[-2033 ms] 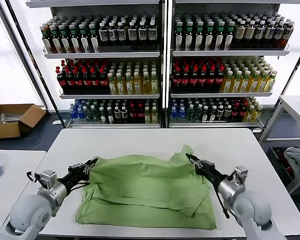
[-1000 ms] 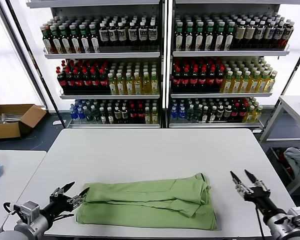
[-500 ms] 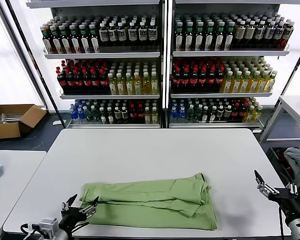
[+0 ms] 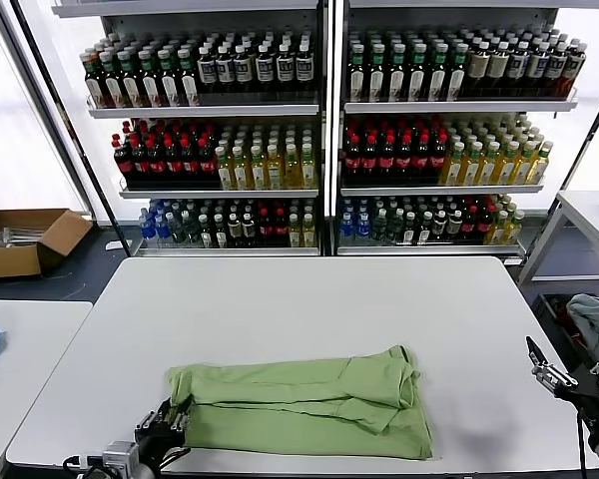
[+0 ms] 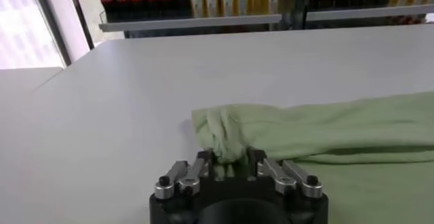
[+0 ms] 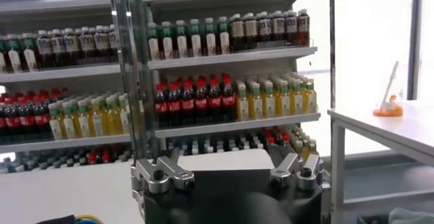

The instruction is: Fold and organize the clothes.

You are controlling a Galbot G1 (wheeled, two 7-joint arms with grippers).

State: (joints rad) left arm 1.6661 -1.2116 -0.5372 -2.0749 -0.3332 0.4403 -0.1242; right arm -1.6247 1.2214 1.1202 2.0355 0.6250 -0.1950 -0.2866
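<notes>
A: Where does the shirt (image 4: 304, 399) lie?

B: Folded into a long band on the table's (image 4: 280, 299) near side. The left gripper (image 4: 163, 424) sits low at its near-left end, jaws closing on bunched cloth there, probably for a further fold.

A: And the right gripper (image 4: 545, 373)?

B: It is off the table's right edge, level and pointing away toward the shelves (image 6: 224, 59), jaws wide and empty, well apart from the shirt.

The head camera looks forward and down from high over the bench (image 4: 309, 299), with the drink shelves (image 4: 319, 130) beyond. The left wrist camera sits low behind its tool (image 5: 230, 168), close to the shirt (image 5: 319, 137), facing the shelves. The right wrist camera faces level at the shelves. All three share the shelves.
</notes>
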